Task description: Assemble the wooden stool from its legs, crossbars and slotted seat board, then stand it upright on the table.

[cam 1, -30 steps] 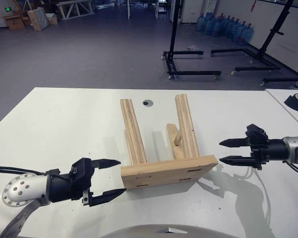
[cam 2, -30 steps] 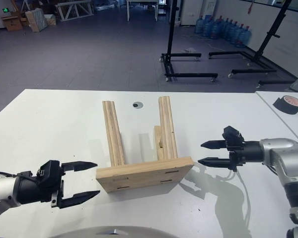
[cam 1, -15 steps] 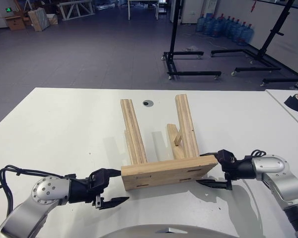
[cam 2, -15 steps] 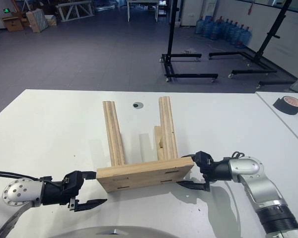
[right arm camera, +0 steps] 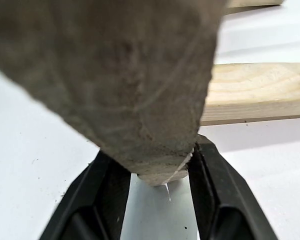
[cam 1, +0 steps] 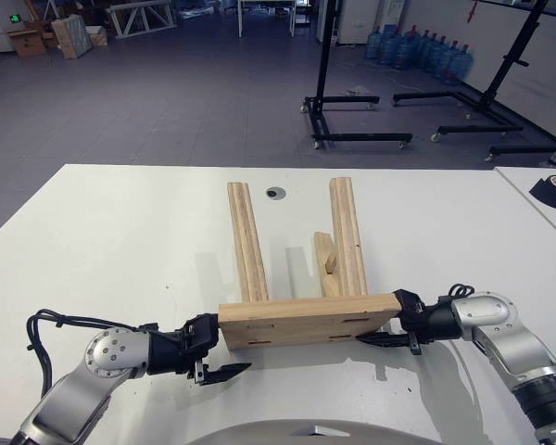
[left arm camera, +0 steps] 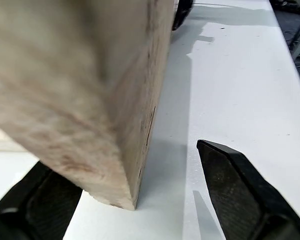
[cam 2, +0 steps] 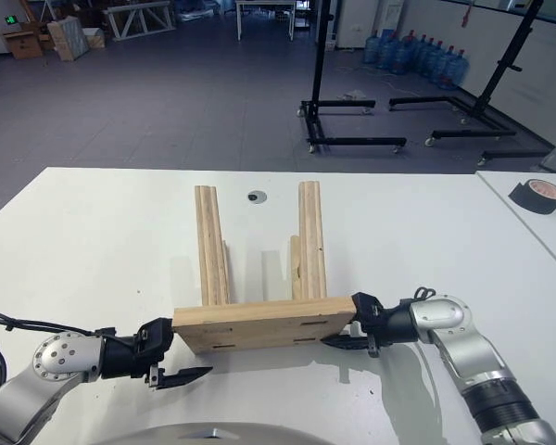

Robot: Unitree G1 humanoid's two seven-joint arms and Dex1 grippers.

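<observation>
Stool (cam 1: 350, 241) looks put together already, lying on its side mid-table (cam 1: 120, 232). Seat board (cam 1: 306, 321) stands on its long edge at the near side. Four legs (cam 1: 247, 243), two above two, pointing away from the robot, w/ a lower one showing close to the upper right-hand leg. So what's left, I'd say, is the tip-up.

Key relation: the board's long axis runs left–right across the robot's front, one arm at each end. L gripper (cam 1: 230, 348) is at the left end, R gripper (cam 1: 389, 326) at the right end. Both are low by the table surface, pointing inward at each other along the board. Neither arm is nearer; it's a symmetric two-arm setup.

L fingers (left arm camera: 240, 195) are spread. The board end sits btwn them, but one finger stands clear of the board face w/ bare table in the gap. The other is tucked close on the opposite face; contact can't be told. R fingers (right arm camera: 210, 195) sit snug on both faces of the board's end corner, pinching it as far as the wrist view shows.

Judgement: L prob. needs to close before any lift, else the stool would pivot on the R pinch alone. Then roll about the board's long axis, board going up and over away from the robot, so the leg ends come down onto the table. Risk: both grips are only at the corners, a thin bite, so the board could slip or twist while the legs drag on the table.
</observation>
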